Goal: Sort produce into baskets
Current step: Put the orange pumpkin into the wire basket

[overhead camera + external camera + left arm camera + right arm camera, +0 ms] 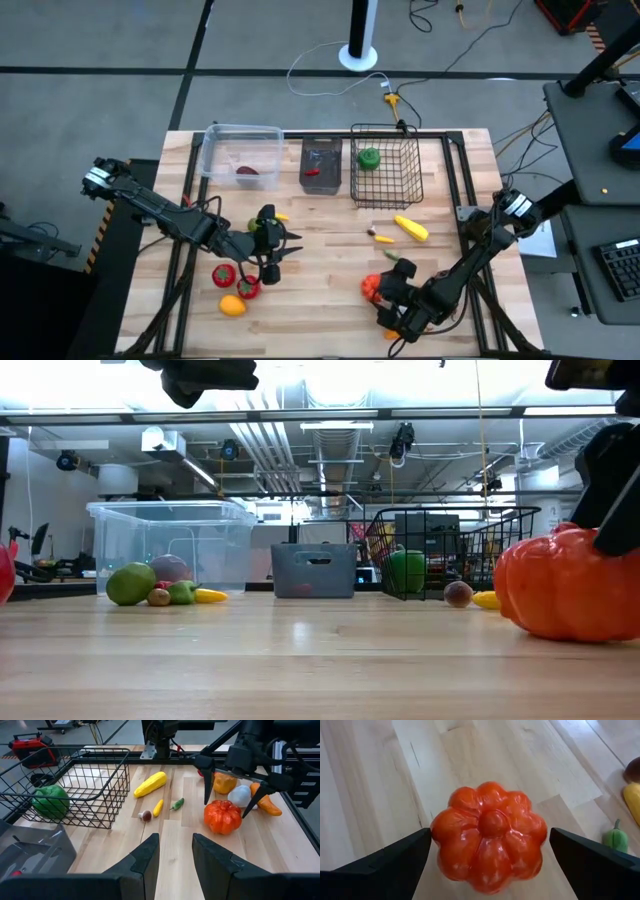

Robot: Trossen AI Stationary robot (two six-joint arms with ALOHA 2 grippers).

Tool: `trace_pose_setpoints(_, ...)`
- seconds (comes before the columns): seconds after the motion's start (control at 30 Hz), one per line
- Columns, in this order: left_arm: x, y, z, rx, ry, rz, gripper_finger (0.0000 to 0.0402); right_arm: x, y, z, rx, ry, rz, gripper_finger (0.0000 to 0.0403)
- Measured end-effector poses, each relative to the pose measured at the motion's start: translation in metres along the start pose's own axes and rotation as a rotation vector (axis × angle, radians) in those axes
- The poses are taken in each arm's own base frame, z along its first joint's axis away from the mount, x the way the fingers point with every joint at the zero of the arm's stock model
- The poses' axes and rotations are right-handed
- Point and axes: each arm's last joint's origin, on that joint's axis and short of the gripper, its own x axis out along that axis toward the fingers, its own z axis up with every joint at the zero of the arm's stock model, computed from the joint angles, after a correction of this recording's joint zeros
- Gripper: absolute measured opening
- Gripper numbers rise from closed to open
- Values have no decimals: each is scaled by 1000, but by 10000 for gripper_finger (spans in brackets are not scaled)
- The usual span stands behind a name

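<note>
Right gripper (pixel 487 852) hangs over the orange-red pumpkin (pixel 489 836), fingers spread wide to either side of it and not yet touching, apparently lined up for a grasp. Just beyond the pumpkin lie a white garlic (pixel 241 796), an orange fruit (pixel 224 782) and a carrot (pixel 267 805); farther ahead, a yellow corn cob (pixel 411 228) and a small green chilli (pixel 177 803) await sorting. The wire-mesh basket (pixel 386 165) already holds a green pepper (pixel 369 157), the dark bin (pixel 322 166) something red, the clear tub (pixel 240 155) a dark-red piece. Left gripper (pixel 175 847), fingers narrowly parted and empty, waits above bare table to the right of the tomatoes (pixel 224 273), well apart from the pumpkin.
</note>
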Motion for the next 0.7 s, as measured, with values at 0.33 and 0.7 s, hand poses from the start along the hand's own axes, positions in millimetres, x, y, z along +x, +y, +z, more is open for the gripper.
trace_pose_setpoints(0.33,0,0,0,0,0,0,100,4,-3,-2,6,8,0,400)
trace_pose_setpoints(0.7,0,0,0,2,1,0,100,7,-5,-2,15,10,1,392)
